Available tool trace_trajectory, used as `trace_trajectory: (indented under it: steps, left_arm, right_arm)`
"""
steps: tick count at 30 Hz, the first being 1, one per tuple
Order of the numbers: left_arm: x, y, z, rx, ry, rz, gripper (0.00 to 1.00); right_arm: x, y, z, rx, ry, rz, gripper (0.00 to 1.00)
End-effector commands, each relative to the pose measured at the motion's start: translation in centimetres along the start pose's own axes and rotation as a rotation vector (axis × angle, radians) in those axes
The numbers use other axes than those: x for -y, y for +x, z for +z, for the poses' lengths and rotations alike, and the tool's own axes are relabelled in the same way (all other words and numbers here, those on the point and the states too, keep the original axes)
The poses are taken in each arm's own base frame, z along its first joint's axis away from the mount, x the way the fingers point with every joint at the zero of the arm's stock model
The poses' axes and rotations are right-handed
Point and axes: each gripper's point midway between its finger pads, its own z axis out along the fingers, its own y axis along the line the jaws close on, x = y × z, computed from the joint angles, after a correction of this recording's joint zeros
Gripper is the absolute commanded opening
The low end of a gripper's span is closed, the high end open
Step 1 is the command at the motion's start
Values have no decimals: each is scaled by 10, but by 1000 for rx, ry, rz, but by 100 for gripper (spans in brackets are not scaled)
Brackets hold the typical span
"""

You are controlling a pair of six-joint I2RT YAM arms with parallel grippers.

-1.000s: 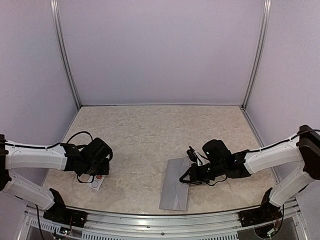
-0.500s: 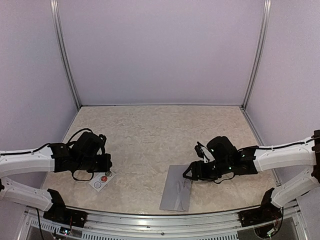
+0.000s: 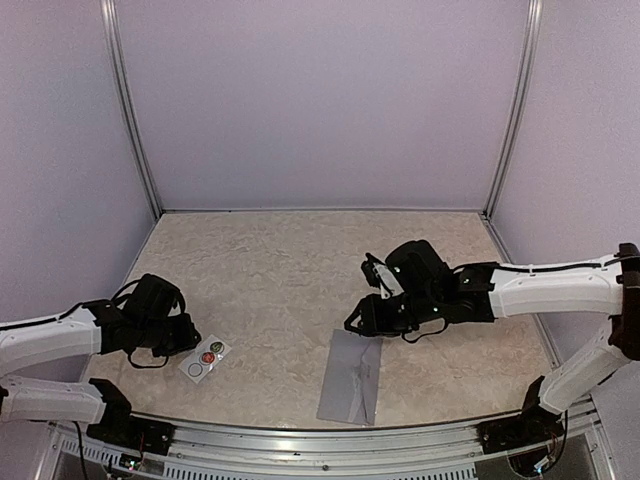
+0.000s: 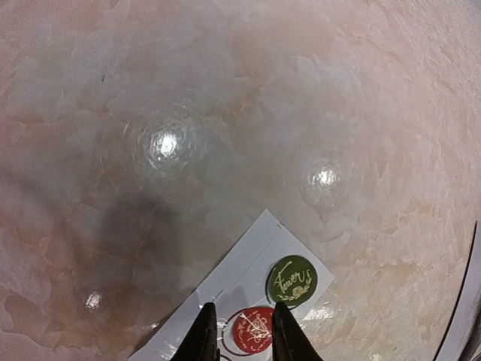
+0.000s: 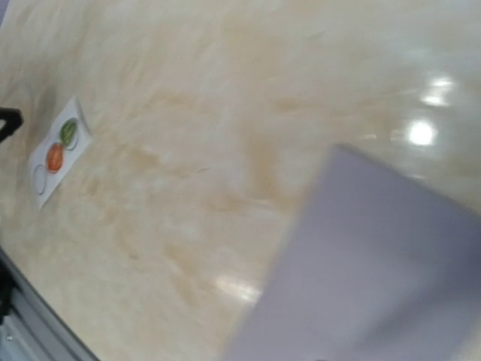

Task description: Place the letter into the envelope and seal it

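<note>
Your surface is a glossy cream marbled tabletop [image 3: 280, 260]. Far beyond the left pincer [image 3: 192, 338] and the right pincer [image 3: 358, 322] you have a plain lilac back wall [image 3: 320, 100]. Outboard of the left pincer stands the left side wall [image 3: 60, 150], and outboard of the right pincer the right side wall [image 3: 590, 130], both the same lilac. Metal posts [image 3: 130, 110] mark the two far corners. Behind both pincers a metal rail [image 3: 320, 440] runs along the near edge. Just ahead of the left pincer you get round glare spots [image 4: 165, 143] and a soft grey shadow [image 4: 128, 226].
</note>
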Motion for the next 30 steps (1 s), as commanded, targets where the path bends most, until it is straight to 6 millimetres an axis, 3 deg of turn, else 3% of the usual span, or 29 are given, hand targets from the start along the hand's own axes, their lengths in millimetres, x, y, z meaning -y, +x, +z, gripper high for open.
trace_trajectory:
  steps: [1,4,9,13,20,27,30]
  left_arm:
    - [-4,9,2,-13,55,-84,21]
    - [-7,19,9,-29,71,-96,17]
    - [-17,31,25,-48,46,-77,11]
    - [-11,38,32,-71,90,-54,9]
    - [21,56,33,-105,217,-67,7]
    - [73,84,30,-148,336,-123,7]
    - [97,86,26,-121,344,-99,7]
  right_arm:
    - [-53,-4,36,-47,-157,-50,33]
    - [-76,-4,59,-77,-201,-79,32]
    - [-98,-3,81,-110,-247,-95,30]
    - [-99,4,89,-132,-253,-89,30]
    - [-86,16,95,-154,-231,-29,27]
    - [-74,27,101,-184,-200,34,25]
    - [-71,36,104,-210,-196,56,25]
